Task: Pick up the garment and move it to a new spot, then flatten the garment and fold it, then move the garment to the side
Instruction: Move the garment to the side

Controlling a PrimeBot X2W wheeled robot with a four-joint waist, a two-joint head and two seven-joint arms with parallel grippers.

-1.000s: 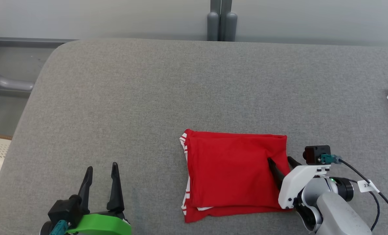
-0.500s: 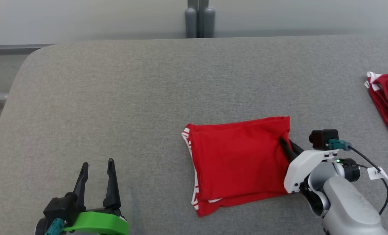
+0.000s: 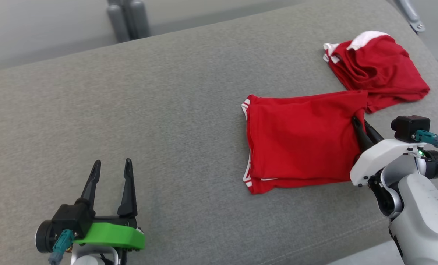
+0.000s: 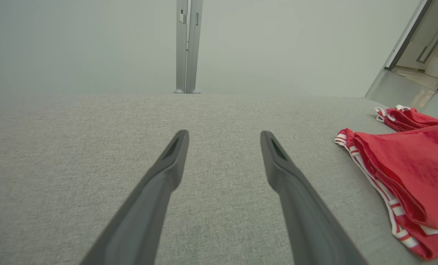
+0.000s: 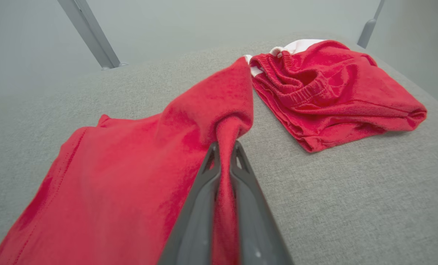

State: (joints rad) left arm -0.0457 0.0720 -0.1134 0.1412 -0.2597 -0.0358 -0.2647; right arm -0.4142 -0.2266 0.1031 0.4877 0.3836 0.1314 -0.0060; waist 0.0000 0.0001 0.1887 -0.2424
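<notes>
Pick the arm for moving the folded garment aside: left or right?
Right. The right jaws are shut on the folded garment at its right edge; the left jaws stand open over bare cushion, well apart from it.

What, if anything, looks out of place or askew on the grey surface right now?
The folded red garment has its right edge bunched and lifted, pinched in the shut right gripper. Beside it, further right, a second red garment lies crumpled. Nothing looks damaged or spilled.
</notes>
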